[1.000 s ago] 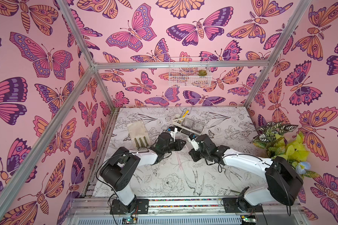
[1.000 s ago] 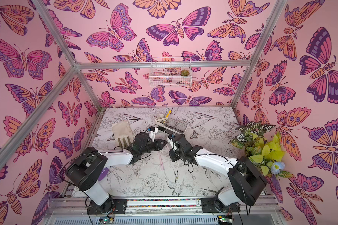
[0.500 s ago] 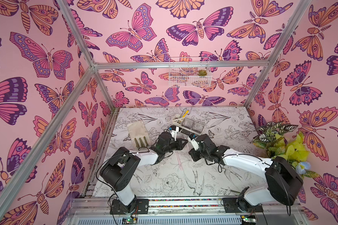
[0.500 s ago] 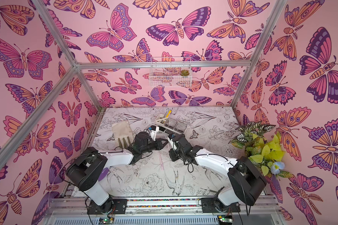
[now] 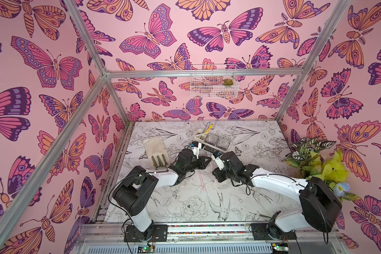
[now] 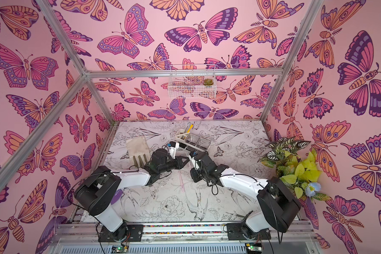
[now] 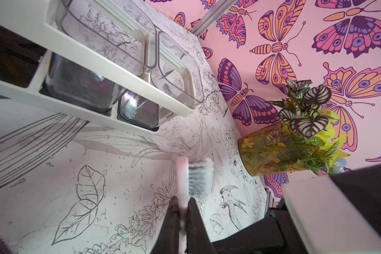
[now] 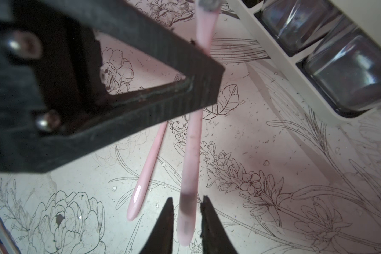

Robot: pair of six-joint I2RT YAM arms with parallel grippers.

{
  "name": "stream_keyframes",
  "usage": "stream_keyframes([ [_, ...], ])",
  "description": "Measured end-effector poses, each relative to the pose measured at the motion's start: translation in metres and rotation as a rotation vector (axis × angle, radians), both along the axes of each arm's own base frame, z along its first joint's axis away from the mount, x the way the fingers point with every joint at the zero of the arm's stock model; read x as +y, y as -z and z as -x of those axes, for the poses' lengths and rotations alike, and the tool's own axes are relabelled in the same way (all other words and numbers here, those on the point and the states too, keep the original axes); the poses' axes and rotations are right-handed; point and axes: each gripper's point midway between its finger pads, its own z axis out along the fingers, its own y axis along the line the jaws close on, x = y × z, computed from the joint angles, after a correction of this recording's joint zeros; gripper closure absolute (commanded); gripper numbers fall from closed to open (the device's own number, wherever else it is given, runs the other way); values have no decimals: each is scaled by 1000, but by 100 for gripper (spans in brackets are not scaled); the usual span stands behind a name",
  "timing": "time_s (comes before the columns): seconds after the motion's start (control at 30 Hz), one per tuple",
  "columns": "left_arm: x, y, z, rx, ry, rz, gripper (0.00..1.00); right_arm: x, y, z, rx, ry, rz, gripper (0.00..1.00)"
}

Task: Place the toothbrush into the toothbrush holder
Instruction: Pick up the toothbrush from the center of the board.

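Your left gripper (image 7: 182,199) has now clamped the toothbrush (image 8: 190,154) at its neck, while your right gripper (image 8: 187,198) has parted around the handle end, and the bristled head points toward the toothbrush holder (image 7: 119,70).

Pink butterfly walls (image 5: 163,55) framed by aluminium bars (image 5: 202,73) surround a tabletop (image 5: 185,198) printed with black-line flowers.

The tabletop (image 5: 262,132) is white, printed all over with black line drawings of flowers, leaves and birds. Taken from its centre in both top views, the toothbrush holder (image 5: 198,137) stands at 12 o'clock, a beige cloth (image 5: 155,146) lies flat at 10 o'clock and a potted plant (image 5: 306,151) stands at 3 o'clock. A slim pink handle (image 5: 201,181) lies flat near the centre.
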Motion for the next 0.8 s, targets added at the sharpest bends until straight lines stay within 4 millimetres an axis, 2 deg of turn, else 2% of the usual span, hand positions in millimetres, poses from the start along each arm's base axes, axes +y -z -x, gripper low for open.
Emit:
stream_keyframes([
  [0.13, 0, 0, 0, -18, 6, -10, 100, -2, -7, 2, -16, 1, -14, 61],
  [0.33, 1, 0, 0, -43, 17, -27, 100, -5, -20, 2, -50, 10, -32, 58],
  [0.53, 4, -3, 2, -70, 22, -64, 100, -17, -30, 2, -93, 43, -25, 55],
  [0.7, 10, -15, 3, -116, 21, -101, 100, -31, -39, 9, -124, 68, -20, 44],
  [0.8, 12, -30, 3, -157, 21, -119, 100, -41, -47, 14, -153, 84, -29, 39],
])
